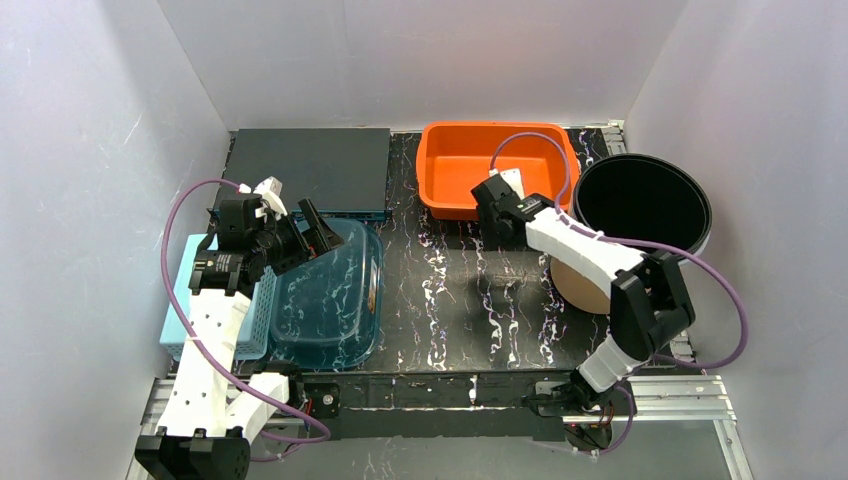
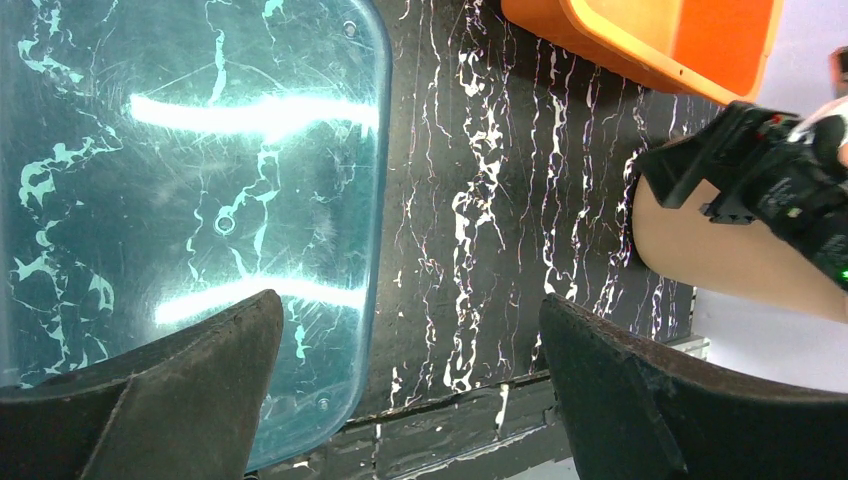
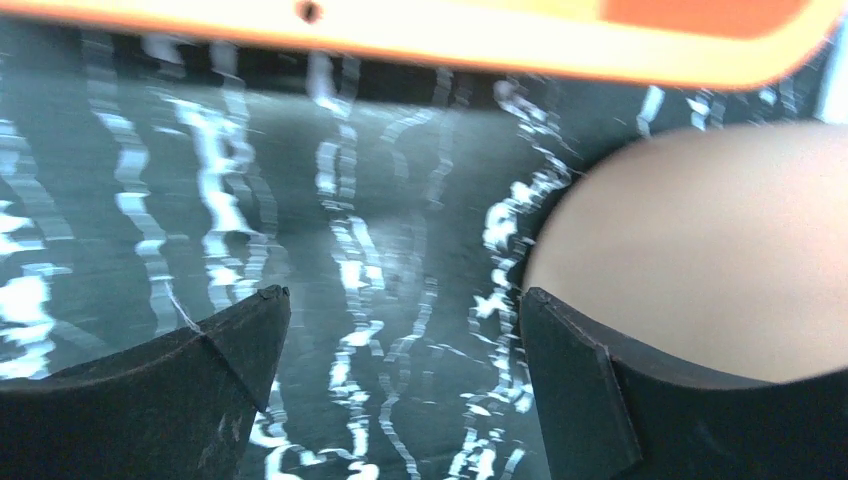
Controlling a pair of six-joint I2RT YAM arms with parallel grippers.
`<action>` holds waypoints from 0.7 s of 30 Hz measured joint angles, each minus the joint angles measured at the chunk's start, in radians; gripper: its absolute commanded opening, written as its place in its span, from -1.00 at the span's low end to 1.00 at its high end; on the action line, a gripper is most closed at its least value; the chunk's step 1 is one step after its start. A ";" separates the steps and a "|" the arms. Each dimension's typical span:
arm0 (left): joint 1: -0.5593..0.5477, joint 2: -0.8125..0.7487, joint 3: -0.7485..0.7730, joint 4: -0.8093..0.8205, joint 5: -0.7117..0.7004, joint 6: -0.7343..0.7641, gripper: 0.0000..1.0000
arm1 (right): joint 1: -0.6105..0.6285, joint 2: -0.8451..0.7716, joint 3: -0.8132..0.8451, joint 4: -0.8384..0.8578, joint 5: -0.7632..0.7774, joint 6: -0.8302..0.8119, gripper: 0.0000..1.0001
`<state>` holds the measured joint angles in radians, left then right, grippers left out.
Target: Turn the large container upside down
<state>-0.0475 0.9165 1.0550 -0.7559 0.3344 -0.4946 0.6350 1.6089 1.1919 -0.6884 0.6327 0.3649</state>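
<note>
Spreading beneath both grippers, the black table (image 1: 450, 300) with its white veining is the biggest thing in view. On the far side of the left gripper (image 2: 408, 305) lies a dark flat panel (image 1: 320, 165). Well off to the right of the right gripper (image 3: 402, 295) stands a black round tub (image 1: 640, 200), mouth up.

The translucent blue container (image 1: 330, 310) lies directly under the left gripper and reaches back toward that arm's base. In the left wrist view its broad flat face sits below the finger on the left, with the table's veins showing through it. The other finger hangs past the container's edge over bare table. Whether that face is its base or its open mouth cannot be told for sure. The left gripper's jaws are spread wide above the container and touch nothing.

An orange tub (image 1: 460, 170) sits just beyond the right gripper, mouth up, and its near rim runs across the top of the right wrist view. A light blue mesh basket (image 1: 262, 320) stands to the left of the left gripper, just beside the blue container and partly hidden by the arm. A tan round object (image 1: 578, 285) lies to the right of the right gripper, near its right finger and partly under the right arm. The right gripper's jaws stand well apart over bare table, holding nothing.
</note>
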 measured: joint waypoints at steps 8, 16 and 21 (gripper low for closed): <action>0.000 0.000 0.000 0.000 0.008 -0.005 0.96 | 0.027 -0.023 0.124 0.175 -0.260 -0.024 0.79; 0.000 0.000 0.000 0.000 0.022 -0.014 0.96 | 0.086 0.159 0.254 0.292 -0.361 -0.163 0.78; 0.000 0.000 0.000 0.000 0.023 -0.014 0.96 | 0.105 0.252 0.302 0.299 -0.349 -0.264 0.78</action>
<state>-0.0475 0.9165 1.0550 -0.7559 0.3576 -0.5091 0.7403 1.8610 1.4937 -0.3897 0.2836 0.1009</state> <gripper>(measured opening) 0.980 0.890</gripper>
